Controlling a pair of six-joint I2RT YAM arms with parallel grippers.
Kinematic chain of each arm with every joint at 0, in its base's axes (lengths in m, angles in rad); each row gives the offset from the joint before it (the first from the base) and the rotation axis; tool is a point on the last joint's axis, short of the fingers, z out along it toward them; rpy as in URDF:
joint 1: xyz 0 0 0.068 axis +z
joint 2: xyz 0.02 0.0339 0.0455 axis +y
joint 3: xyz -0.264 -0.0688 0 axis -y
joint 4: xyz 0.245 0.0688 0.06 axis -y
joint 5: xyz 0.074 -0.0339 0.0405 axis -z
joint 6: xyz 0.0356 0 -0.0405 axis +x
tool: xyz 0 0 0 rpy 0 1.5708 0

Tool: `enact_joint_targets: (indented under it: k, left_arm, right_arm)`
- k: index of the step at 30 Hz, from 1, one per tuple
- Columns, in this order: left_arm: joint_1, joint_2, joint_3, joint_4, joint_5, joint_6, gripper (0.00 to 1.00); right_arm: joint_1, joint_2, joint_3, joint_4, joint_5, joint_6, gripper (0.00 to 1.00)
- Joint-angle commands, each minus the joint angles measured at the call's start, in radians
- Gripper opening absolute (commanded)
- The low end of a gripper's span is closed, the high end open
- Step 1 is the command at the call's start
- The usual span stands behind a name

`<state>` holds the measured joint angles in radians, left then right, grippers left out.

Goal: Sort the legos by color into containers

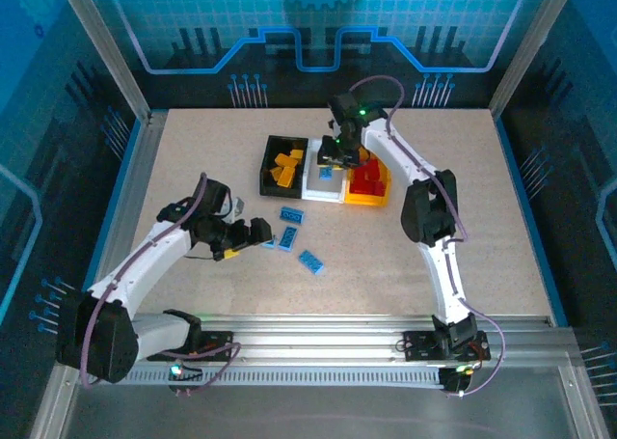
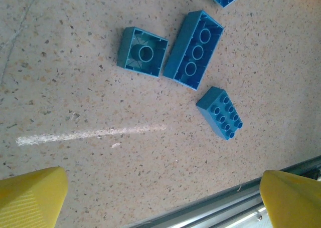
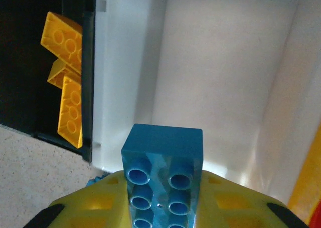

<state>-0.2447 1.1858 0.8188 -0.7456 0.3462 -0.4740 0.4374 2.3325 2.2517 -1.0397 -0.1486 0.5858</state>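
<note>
1. Biggest stuff first. The three containers sit in a row toward the far middle of the table [image 1: 463,227]. The black bin [image 1: 267,164] is on the left with orange-yellow bricks [image 1: 285,166] in it. The white bin [image 1: 321,194] is in the middle, and the orange-yellow bin [image 1: 366,202] on the right holds red bricks [image 1: 367,177].
2. My right gripper [image 1: 334,155] hangs over the white bin, jaws pinched in tight on a blue brick [image 3: 163,150], studs facing the wrist cam. So I reckon I'm mid-drop on blue. All it needs next is to open up, and there's plenty of white floor under it. I'd just keep off the wall shared with the black bin on the left.
3. My left gripper [image 2: 160,203] is spread wide, nothing in it, hovering over bare table just left of the loose blues. It needs to slide over one and line the fingers [image 2: 30,198] across its short sides.
4. The loose blue legos lie mid-table, near side of the bins. A square one [image 2: 143,51] and a long one [image 2: 193,50] are flipped hollow-side up, close but apart. A long studs-up one [image 2: 219,112] is probably the easiest grab.
</note>
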Motion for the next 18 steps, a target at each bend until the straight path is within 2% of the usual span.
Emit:
enact_joint_targets:
  k: [1, 4, 9, 14, 18]
  left_arm:
    - [-0.005, -0.030, -0.022, -0.046, 0.002, -0.025, 0.99]
    - [-0.005, -0.031, -0.025, -0.045, 0.008, -0.023, 0.99]
    - [-0.005, -0.001, -0.022, -0.027, 0.016, -0.018, 0.99]
    - [-0.023, 0.079, 0.010, -0.003, -0.003, 0.011, 0.97]
    - [-0.041, 0.193, 0.070, 0.002, -0.059, 0.055, 0.88]
  right_arm:
    - [-0.007, 0.056, 0.082, -0.045, -0.038, -0.006, 0.31]
    - [-0.007, 0.080, 0.095, -0.044, -0.048, 0.000, 0.32]
    - [-0.006, 0.076, 0.093, -0.046, -0.050, 0.008, 0.45]
    - [-0.005, 0.000, 0.038, -0.048, -0.034, -0.010, 0.53]
    - [0.000, -0.135, -0.078, -0.038, -0.022, -0.020, 0.55]
